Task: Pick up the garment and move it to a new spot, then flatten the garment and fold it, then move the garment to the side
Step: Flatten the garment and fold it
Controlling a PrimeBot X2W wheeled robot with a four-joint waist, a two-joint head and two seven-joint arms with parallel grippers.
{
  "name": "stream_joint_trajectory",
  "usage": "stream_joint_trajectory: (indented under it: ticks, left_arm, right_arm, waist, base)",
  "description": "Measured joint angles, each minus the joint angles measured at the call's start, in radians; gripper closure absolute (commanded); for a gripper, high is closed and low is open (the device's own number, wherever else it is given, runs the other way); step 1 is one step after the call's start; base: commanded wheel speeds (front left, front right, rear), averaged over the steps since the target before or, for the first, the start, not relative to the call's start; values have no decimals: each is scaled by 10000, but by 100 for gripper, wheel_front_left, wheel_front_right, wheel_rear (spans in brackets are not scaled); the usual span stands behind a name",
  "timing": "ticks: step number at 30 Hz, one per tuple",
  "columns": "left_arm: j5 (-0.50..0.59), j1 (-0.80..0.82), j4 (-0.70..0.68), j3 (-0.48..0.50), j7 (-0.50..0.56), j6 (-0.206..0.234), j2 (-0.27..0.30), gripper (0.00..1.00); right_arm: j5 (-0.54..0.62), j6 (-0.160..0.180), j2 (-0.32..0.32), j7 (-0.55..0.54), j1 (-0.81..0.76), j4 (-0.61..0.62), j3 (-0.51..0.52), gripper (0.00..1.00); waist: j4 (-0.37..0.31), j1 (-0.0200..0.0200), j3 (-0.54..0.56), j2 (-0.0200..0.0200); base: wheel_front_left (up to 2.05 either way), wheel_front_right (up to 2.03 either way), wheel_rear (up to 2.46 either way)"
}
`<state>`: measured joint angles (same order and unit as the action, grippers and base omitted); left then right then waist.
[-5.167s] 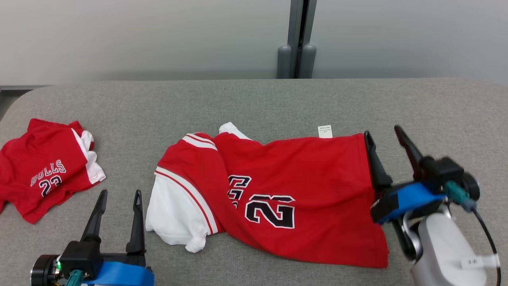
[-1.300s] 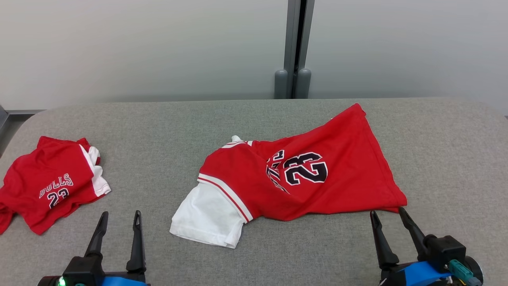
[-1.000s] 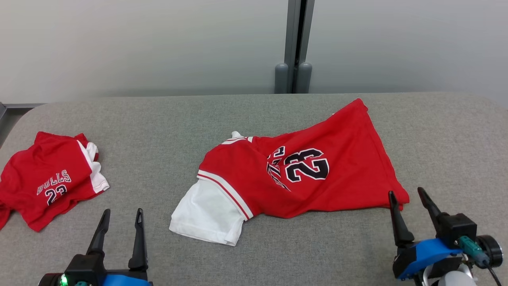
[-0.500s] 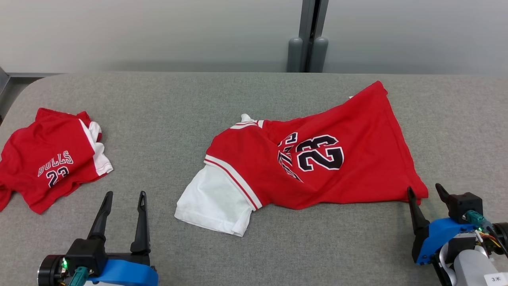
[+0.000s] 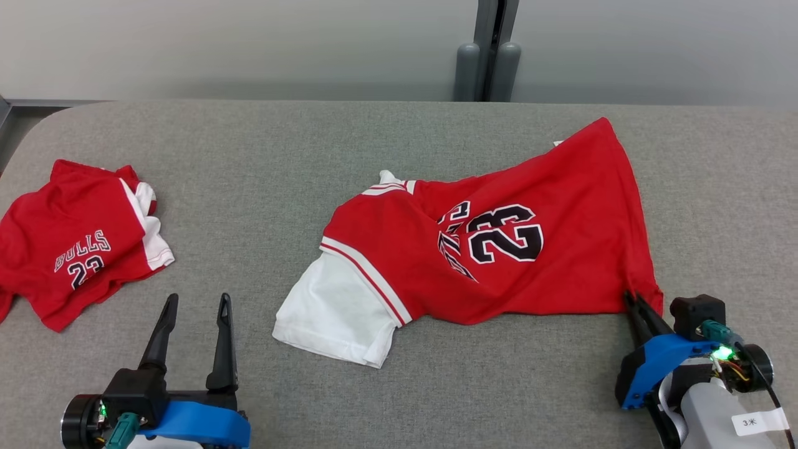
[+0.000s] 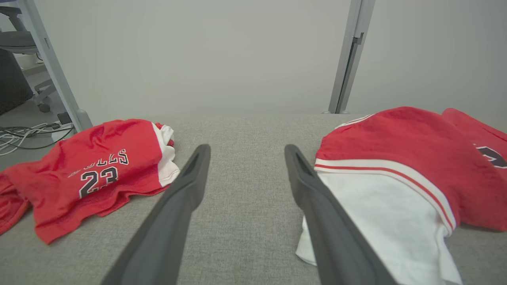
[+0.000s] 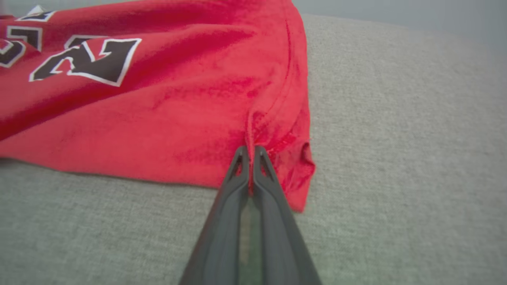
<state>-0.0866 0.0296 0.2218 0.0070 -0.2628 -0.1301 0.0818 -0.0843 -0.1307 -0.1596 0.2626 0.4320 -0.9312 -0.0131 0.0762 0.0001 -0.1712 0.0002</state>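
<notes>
A red jersey with a black 23 and a white sleeve, the garment (image 5: 499,249), lies rumpled across the middle of the grey table (image 5: 299,162). My right gripper (image 5: 631,298) is shut on the garment's near right hem corner; in the right wrist view the right gripper (image 7: 249,150) pinches a bunched fold of the red garment (image 7: 166,99). My left gripper (image 5: 197,300) stands open at the lower left, off the cloth. In the left wrist view the left gripper (image 6: 246,152) has bare table between its fingers, and the garment's white sleeve (image 6: 376,213) lies just to its right.
A second red jersey (image 5: 75,243) marked BULLS 23 lies crumpled at the table's left edge, also the second jersey (image 6: 91,166) in the left wrist view. A grey post (image 5: 489,50) stands behind the table's far edge against a pale wall.
My right gripper came down to the garment's near right corner and shut on it. The head camera tilted, shifting the whole picture. The left gripper stayed open in place.
</notes>
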Motion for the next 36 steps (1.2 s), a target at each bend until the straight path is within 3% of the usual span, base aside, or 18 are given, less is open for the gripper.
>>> stream_joint_trajectory:
  ticks: [12, 17, 28, 29, 30, 31, 36]
  left_arm:
    - [13, -233, -33, 82, 0, 0, -123, 0]
    - [13, -261, -63, 109, 0, 0, -132, 0]
    - [15, -291, -121, 77, 0, 0, -115, 0]
    - [15, -291, -125, 77, 0, 0, -107, 0]
    - [15, -291, -127, 81, 0, 0, -100, 0]
    - [15, -291, -128, 82, 0, 0, -98, 0]
    - [12, -291, -111, 69, 0, 0, -98, 0]
  right_arm:
    - [-1544, 0, 445, 0, -1730, 3200, -1762, 100]
    - [-2040, 0, 201, -167, -2636, 3856, -2090, 100]
    - [-3193, 0, -510, -2136, -4190, 5854, -2435, 100]
    - [-3225, 2, -558, -2286, -4297, 6009, -2395, 87]
    - [-3227, 2, -579, -2303, -4404, 6186, -2274, 49]
    - [-3218, 2, -587, -2290, -4446, 6357, -2167, 0]
    - [-2675, 0, -598, -1985, -4522, 6890, -1670, 0]
  waist:
    - [-519, -2, 391, -2]
    - [-697, -2, 450, -2]
    - [-825, -2, 479, -2]
    - [-821, -2, 471, -2]
    - [-819, -2, 459, -2]
    - [-817, -2, 449, -2]
    - [-786, -1, 448, -2]
  base:
    - [0, 0, 0]
    - [0, 0, 0]
    - [0, 0, 0]
    - [0, 0, 0]
    - [0, 0, 0]
    - [0, 0, 0]
    - [0, 0, 0]
